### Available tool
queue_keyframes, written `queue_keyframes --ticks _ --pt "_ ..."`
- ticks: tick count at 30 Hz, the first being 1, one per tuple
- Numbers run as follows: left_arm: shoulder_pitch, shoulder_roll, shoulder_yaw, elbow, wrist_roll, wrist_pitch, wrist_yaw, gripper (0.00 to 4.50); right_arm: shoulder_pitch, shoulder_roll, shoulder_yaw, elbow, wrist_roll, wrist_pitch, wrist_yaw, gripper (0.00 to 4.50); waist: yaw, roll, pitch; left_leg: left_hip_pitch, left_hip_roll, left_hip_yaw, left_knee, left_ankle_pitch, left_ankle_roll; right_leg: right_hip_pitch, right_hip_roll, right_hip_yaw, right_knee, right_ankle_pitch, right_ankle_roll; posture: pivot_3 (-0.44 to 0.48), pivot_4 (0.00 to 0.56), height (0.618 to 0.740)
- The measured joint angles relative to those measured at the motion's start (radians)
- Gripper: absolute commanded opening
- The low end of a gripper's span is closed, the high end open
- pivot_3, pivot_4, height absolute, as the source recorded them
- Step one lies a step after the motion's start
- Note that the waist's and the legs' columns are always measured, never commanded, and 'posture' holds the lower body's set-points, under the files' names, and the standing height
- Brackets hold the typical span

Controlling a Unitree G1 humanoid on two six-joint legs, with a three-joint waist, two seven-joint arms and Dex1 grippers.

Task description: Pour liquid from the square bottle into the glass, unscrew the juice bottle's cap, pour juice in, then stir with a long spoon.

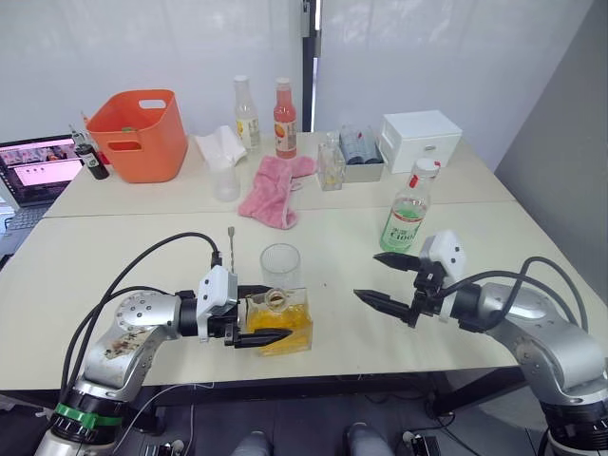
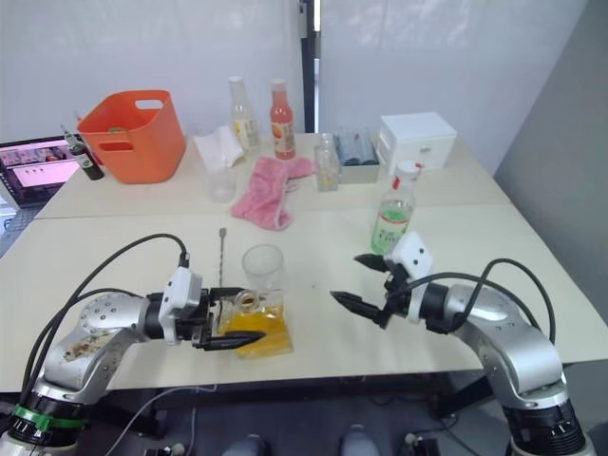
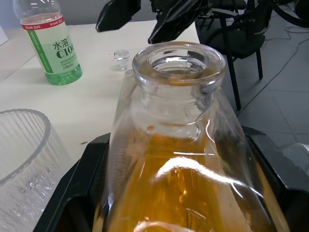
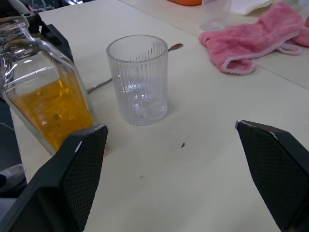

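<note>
Now our left gripper (image 1: 271, 318) is clamped on the square bottle (image 1: 281, 321), just beside the glass (image 1: 280, 266). Our right gripper (image 1: 380, 280) hangs wide apart near the juice bottle (image 1: 408, 216). To the left of the glass lies what may be the spoon (image 1: 229, 243).

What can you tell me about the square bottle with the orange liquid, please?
The square bottle is clear glass with flat sides, sloped shoulders and a short round neck with a thick lip. Its mouth is open, with no stopper in it. Orange liquid fills roughly the lower half. It is at the near edge of the table, just in front of the ribbed glass, leaning slightly. The left end effector is clamped on its sides.
</note>
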Motion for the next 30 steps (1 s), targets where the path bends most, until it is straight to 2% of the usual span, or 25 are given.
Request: queue_keyframes --ticks 9,13,19,26,30 --pt "0.071 0.135 0.198 -0.148 -0.171 0.181 0.04 2.82 -0.032 0.009 0.022 0.031 0.0 -0.007 0.022 4.5 0.004 -0.002 0.003 -0.006 0.0 0.0 0.0 0.0 0.0 -0.006 0.0 0.0 0.001 0.0 0.0 0.0 0.15 0.739" --pt "0.102 0.186 0.279 -0.142 -0.195 0.228 0.049 2.82 -0.033 0.019 0.029 0.031 0.007 -0.007 0.024 4.5 0.003 -0.002 0.003 -0.012 0.0 0.0 0.0 0.001 0.0 -0.014 0.0 0.0 0.003 0.001 -0.001 0.0 0.15 0.739" --pt "0.103 0.254 0.38 -0.052 -0.185 0.229 0.039 2.82 -0.027 0.025 0.031 -0.002 0.021 0.013 0.014 4.5 0.002 -0.002 0.004 -0.013 0.001 0.0 0.0 0.001 0.0 -0.015 0.001 0.0 0.003 0.002 -0.003 0.0 0.15 0.739" --pt "-0.021 0.259 0.345 0.089 -0.082 0.155 0.052 2.82 -0.023 0.025 0.03 -0.033 0.048 0.045 -0.003 4.5 0.011 -0.003 0.004 -0.013 0.001 0.0 0.0 0.001 -0.001 -0.015 0.001 0.0 0.002 0.003 -0.005 0.0 0.15 0.739" --pt "-0.143 0.178 0.27 0.169 0.01 0.066 0.128 2.82 -0.021 0.027 0.035 -0.053 0.048 0.047 -0.017 4.5 0.016 -0.004 0.005 -0.014 0.001 0.0 0.0 0.001 -0.001 -0.015 0.001 0.0 0.002 0.004 -0.006 0.0 0.15 0.739"
